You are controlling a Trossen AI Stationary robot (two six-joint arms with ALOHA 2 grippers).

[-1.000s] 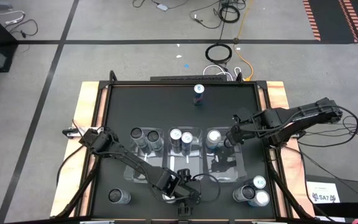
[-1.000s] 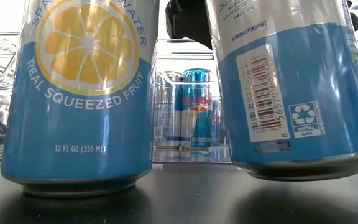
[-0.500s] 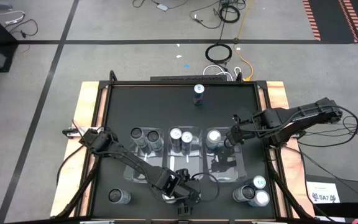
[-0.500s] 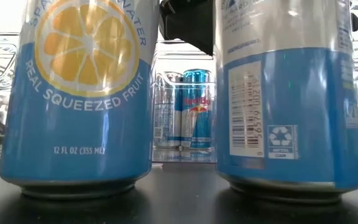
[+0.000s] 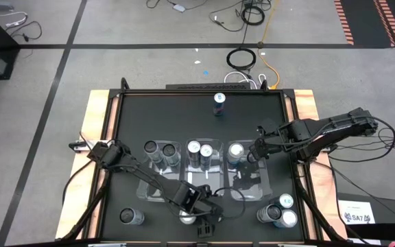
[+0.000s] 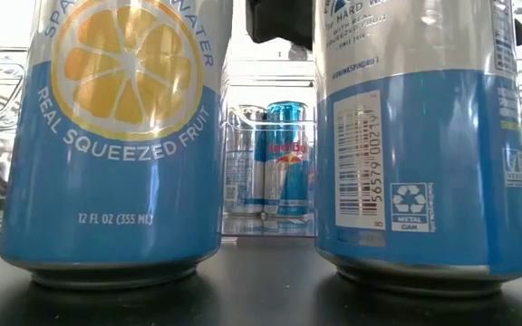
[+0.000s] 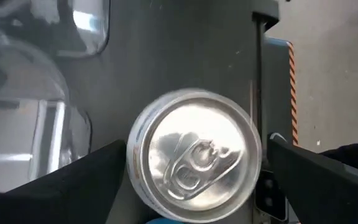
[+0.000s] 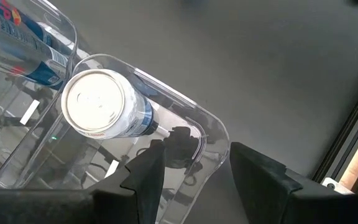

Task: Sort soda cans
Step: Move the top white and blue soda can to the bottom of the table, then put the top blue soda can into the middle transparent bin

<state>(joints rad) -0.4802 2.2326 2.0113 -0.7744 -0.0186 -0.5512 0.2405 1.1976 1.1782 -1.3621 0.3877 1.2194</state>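
Two blue-and-white aluminium soda cans (image 6: 116, 136) stand upright at near table edge, centre; one shows a lemon slice print, the other (image 6: 424, 145) a barcode & recycle mark. Left gripper (image 7: 194, 180) is spread wide open w/ fingers either side of the barcode can's silver pull-tab top, not clamping. Right gripper (image 8: 194, 165) hovers part-open, empty, over right clear plastic bin (image 8: 191, 124), which holds a white-topped can (image 8: 101, 102).
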